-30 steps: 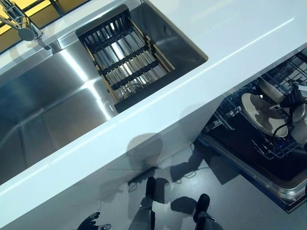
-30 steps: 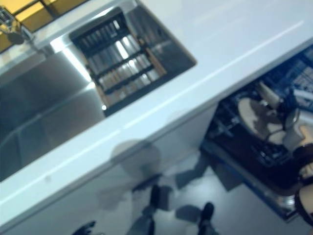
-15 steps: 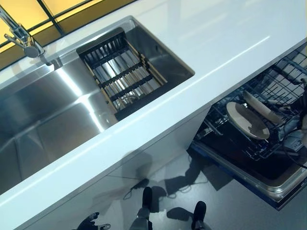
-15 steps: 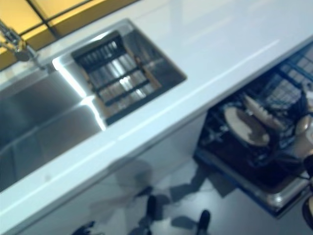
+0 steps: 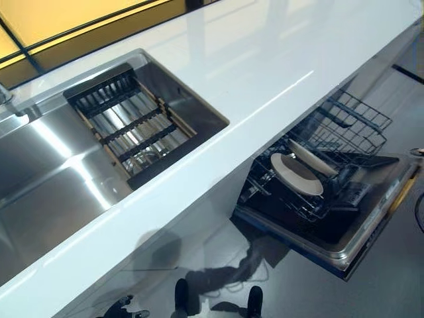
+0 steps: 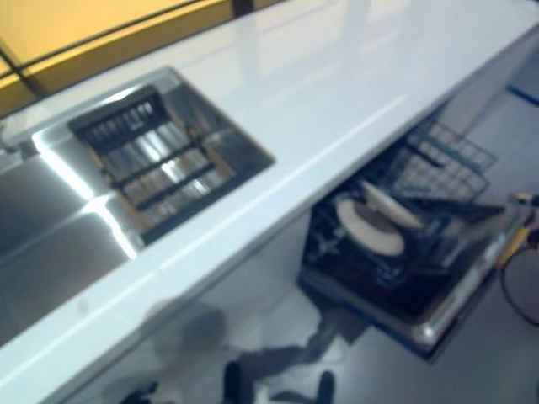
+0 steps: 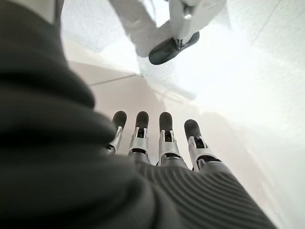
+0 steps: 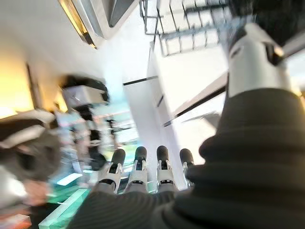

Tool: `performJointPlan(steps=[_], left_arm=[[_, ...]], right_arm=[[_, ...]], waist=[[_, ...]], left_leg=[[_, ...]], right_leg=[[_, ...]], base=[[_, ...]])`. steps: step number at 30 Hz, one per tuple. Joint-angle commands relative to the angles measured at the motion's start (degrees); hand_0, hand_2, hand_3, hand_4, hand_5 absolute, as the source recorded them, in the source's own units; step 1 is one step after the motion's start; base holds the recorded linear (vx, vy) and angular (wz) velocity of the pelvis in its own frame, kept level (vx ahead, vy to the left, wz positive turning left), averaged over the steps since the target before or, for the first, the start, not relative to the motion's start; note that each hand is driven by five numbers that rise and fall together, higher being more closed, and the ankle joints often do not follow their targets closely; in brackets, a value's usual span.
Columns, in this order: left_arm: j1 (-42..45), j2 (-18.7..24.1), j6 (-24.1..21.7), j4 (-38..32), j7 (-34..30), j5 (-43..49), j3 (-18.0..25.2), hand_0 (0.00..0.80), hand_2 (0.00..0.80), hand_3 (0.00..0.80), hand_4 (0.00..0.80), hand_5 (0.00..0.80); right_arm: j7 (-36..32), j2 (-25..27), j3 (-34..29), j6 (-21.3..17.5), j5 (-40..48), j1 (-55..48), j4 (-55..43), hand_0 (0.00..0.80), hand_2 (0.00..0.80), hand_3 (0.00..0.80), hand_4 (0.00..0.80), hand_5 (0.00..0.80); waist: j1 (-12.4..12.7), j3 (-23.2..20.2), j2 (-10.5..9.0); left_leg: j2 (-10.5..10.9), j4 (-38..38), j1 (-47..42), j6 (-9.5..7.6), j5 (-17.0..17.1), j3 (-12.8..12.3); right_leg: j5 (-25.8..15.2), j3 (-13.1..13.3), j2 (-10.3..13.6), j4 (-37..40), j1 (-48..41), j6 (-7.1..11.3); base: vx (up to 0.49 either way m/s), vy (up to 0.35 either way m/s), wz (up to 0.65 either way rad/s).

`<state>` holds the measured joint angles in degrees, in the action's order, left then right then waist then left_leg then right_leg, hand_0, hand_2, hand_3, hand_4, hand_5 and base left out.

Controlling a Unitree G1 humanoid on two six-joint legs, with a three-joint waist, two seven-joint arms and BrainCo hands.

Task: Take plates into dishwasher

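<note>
Two beige plates (image 5: 296,173) stand side by side in the lower rack (image 5: 351,122) of the open dishwasher, below the white counter (image 5: 265,73). They also show in the right eye view (image 6: 370,225). My left hand (image 7: 167,143) hangs low in front of the counter with straight fingers and holds nothing. It shows as a dark shape at the bottom edge of the left eye view (image 5: 122,308). My right hand (image 8: 138,174) shows just at the right edge of both eye views and in its wrist view, with straight fingers and nothing in it.
A steel sink (image 5: 46,172) is set in the counter at the left, with a black slatted drain rack (image 5: 126,122) across it. The dishwasher's open door (image 5: 358,225) juts out over the grey floor at the lower right.
The camera has swung, so the whole picture has shifted left. My right hand, which was over the plates in the dishwasher rack, has drawn away to the right edge of both eye views. The plates stay in the rack.
</note>
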<state>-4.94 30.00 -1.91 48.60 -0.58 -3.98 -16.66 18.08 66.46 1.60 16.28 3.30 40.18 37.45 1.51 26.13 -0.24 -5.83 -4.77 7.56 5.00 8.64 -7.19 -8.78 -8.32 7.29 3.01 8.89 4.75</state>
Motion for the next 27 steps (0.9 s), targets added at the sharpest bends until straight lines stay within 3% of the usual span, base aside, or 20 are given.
performJointPlan(steps=[1,7,8,14,20,27], left_arm=[[-0.4,-1.3,-1.2,4.2,1.3,1.0,-1.7,0.0,0.0,0.0,0.0,0.0],[-2.2,-4.0,-0.3,5.0,2.7,0.4,-3.4,0.0,0.0,0.0,0.0,0.0],[-2.5,-4.8,-0.6,5.5,2.8,-0.1,-3.6,0.0,0.0,0.0,0.0,0.0],[-4.1,-6.2,-0.9,6.5,2.5,-0.1,-4.7,0.0,0.0,0.0,0.0,0.0],[-5.6,-6.6,-2.2,6.8,2.1,-0.5,-6.4,0.0,0.0,0.0,0.0,0.0],[-7.1,-7.2,-2.3,6.9,2.3,-1.1,-8.2,0.0,0.0,0.0,0.0,0.0]], right_arm=[[4.8,-0.9,-1.7,-0.8,7.3,-0.7,-2.0,0.0,0.0,0.0,0.0,0.0],[7.5,-6.9,-5.5,-2.5,18.8,-0.6,-2.7,0.0,0.0,0.0,0.0,0.0],[7.2,-8.4,-6.4,-3.7,22.5,-1.2,-2.8,0.0,0.0,0.0,0.0,0.0],[2.6,-14.7,-8.3,-10.9,34.7,-3.2,-1.2,0.0,0.0,0.0,0.0,0.0],[-2.3,-18.9,-8.7,-15.3,41.8,-3.7,1.0,0.0,0.0,0.0,0.0,0.0],[-7.5,-22.3,-6.4,-16.4,43.9,-1.2,4.3,0.0,0.0,0.0,0.0,0.0]], waist=[[-1.6,-5.0,1.3],[-4.3,-5.0,4.2],[-5.1,-5.0,5.3],[-6.5,-4.3,7.74],[-6.9,-3.4,9.51],[-7.1,-2.1,11.45]], left_leg=[[1.7,0.3,2.3,-2.39,-4.3,-0.7],[2.4,0.0,2.0,-1.95,-4.5,-1.6],[2.6,0.0,1.7,-1.84,-4.5,-1.8],[2.6,-0.1,1.3,-1.34,-4.3,-2.7],[2.7,-0.1,1.9,-0.8,-3.9,-2.8],[2.8,-0.2,2.8,-0.19,-3.5,-2.7]], right_leg=[[7.3,-1.0,-1.4,-5.0,0.3,0.99],[6.7,0.9,-1.0,-4.2,1.4,0.79],[6.7,1.4,-0.8,-4.1,1.5,0.64],[6.8,2.0,-0.4,-4.3,2.3,0.13],[7.1,1.6,-0.2,-4.8,3.4,-0.34],[6.3,0.7,-0.1,-3.6,4.7,-0.47]], base=[[-0.075,0.037,-0.19],[-0.064,0.052,-0.24],[-0.019,0.057,-0.2],[-0.022,0.007,-0.16],[-0.039,-0.041,-0.17],[-0.041,-0.009,-0.07]])
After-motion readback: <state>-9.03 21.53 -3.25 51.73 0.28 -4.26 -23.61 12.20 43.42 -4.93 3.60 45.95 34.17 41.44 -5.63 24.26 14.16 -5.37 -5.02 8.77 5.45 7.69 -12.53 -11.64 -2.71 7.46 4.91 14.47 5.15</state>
